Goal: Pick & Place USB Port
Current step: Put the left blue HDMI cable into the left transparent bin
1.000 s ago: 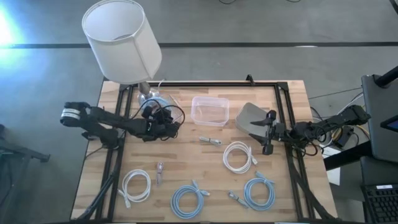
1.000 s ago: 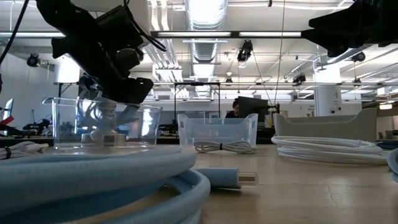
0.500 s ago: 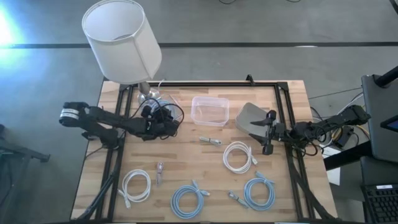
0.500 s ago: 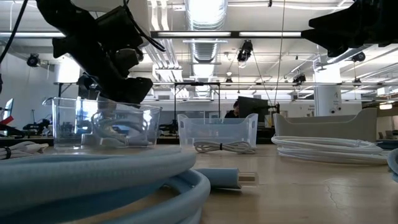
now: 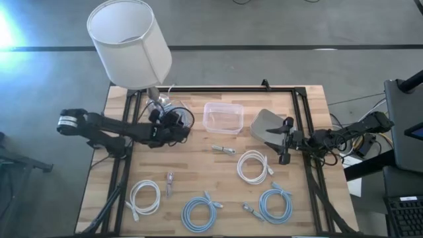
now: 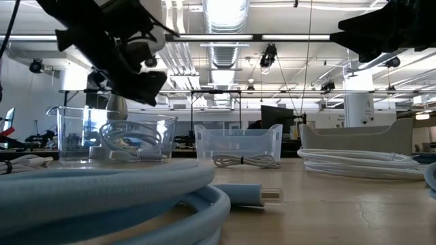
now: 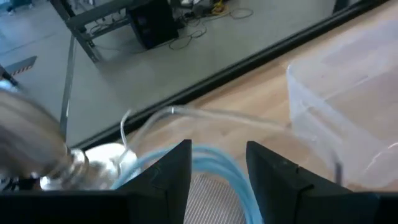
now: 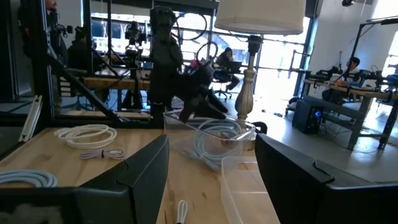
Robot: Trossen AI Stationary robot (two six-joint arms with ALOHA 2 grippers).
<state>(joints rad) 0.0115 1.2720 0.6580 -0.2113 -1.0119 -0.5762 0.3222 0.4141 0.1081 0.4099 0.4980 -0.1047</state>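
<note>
A light-blue coiled USB cable (image 6: 129, 139) lies on the floor of a clear container (image 6: 68, 136) beside the lamp base, at the table's far left. My left gripper (image 6: 146, 85) hovers open just above that container (image 5: 166, 112). In the left wrist view its fingers stand apart over the cable (image 7: 214, 154) without touching it. My right gripper (image 5: 283, 140) waits open at the table's right side, near a grey tray (image 5: 266, 124).
A second clear container (image 5: 223, 117) stands at the far middle. White coils (image 5: 144, 196) (image 5: 252, 165), light-blue coils (image 5: 201, 211) (image 5: 274, 203) and small tied-up cables (image 5: 223, 149) (image 5: 170, 180) lie on the near half. The lamp (image 5: 129, 43) overhangs the far-left corner.
My left gripper has risen out of the clear container. The light-blue cable, blurred and moving under the fingers a second ago, now lies still, coiled on the container's floor.
</note>
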